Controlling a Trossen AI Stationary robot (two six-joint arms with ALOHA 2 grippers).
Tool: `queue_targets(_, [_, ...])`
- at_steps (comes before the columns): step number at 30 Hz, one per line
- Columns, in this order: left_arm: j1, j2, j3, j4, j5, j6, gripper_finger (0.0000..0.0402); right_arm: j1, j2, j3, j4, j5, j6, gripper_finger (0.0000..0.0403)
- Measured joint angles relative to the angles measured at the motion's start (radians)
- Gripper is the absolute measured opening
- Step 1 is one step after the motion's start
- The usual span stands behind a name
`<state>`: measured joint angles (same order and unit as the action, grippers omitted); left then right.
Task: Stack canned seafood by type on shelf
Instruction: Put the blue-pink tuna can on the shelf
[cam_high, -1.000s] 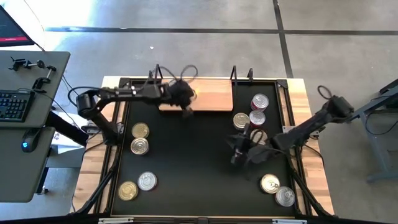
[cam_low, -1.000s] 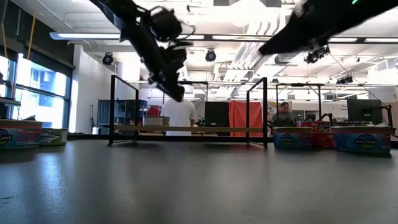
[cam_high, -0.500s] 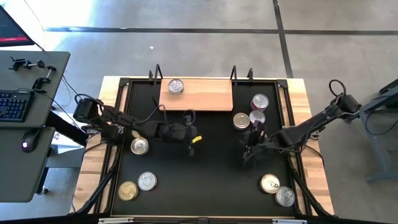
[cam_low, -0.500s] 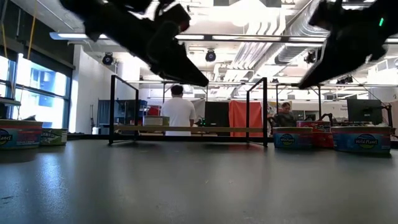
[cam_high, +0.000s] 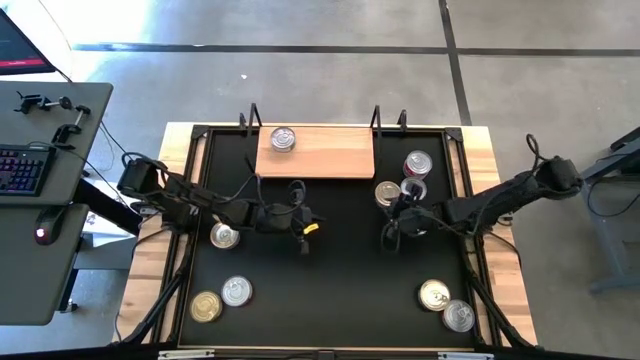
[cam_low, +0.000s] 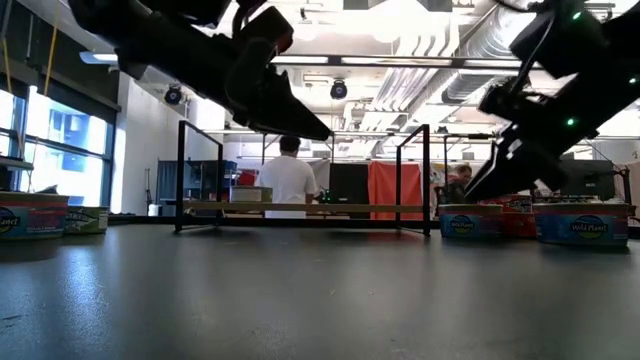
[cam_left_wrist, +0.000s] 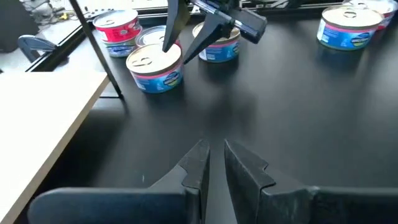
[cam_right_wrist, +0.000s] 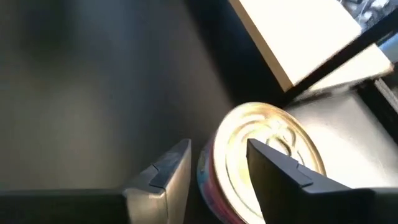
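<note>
The shelf (cam_high: 330, 155), a light wooden board, lies at the table's far edge, and one silver-lidded tin (cam_high: 283, 139) stands on it. My left gripper (cam_left_wrist: 216, 149) hangs shut and empty over the table's middle (cam_high: 305, 238). My right gripper (cam_right_wrist: 214, 149) is open just above a gold-lidded tin (cam_right_wrist: 267, 152) in the right-hand group (cam_high: 388, 193). One finger is over the tin's lid and the other is outside its wall. The left wrist view shows this gripper (cam_left_wrist: 177, 55) from the front. Whether it touches the tin, I cannot tell.
Other tins stand beside that one, one of them with a red label (cam_high: 418, 163). Two more are at the near right (cam_high: 446, 304) and three at the left (cam_high: 224, 235). Black uprights (cam_high: 376, 118) rise at the shelf's ends. Bare black tabletop (cam_high: 340, 290) lies between the groups.
My left gripper has left the shelf, come toward the table's middle and sunk, then stopped; the tin it stood over now shows on the board. My right gripper has sunk toward the right-hand tins and moved a little toward the far edge.
</note>
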<state>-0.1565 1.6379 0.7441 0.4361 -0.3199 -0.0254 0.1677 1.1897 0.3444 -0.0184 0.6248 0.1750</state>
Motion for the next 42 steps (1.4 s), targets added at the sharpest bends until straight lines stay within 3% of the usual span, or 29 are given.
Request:
queue_targets(7, [0.0, 0.0, 0.0, 0.013, 0.0, 0.0, 0.0039, -0.078, 0.067, 0.003, 0.021, -0.1, -0.101, 0.0106])
queue_targets(16, [0.0, 0.0, 0.0, 0.022, 0.001, -0.001, 0.0039, -0.042, 0.124, 0.009, 0.024, -0.078, -0.129, 0.0007])
queue_targets(19, [0.0, 0.0, 0.0, 0.028, 0.001, -0.014, 0.0039, -0.009, 0.127, 0.032, 0.002, -0.091, -0.119, 0.0009])
queue_targets(25, [-0.001, 0.0, 0.0, 0.034, 0.001, -0.017, 0.0039, 0.063, 0.148, 0.103, -0.031, -0.218, -0.096, 0.0])
queue_targets(35, [-0.001, 0.0, 0.0, 0.034, 0.001, -0.024, 0.0039, 0.145, 0.326, 0.244, 0.043, -0.207, -0.148, 0.0])
queue_targets(42, [-0.001, 0.0, 0.0, 0.033, 0.001, -0.024, 0.0039, 0.156, 0.336, 0.367, 0.036, -0.198, -0.131, 0.0007])
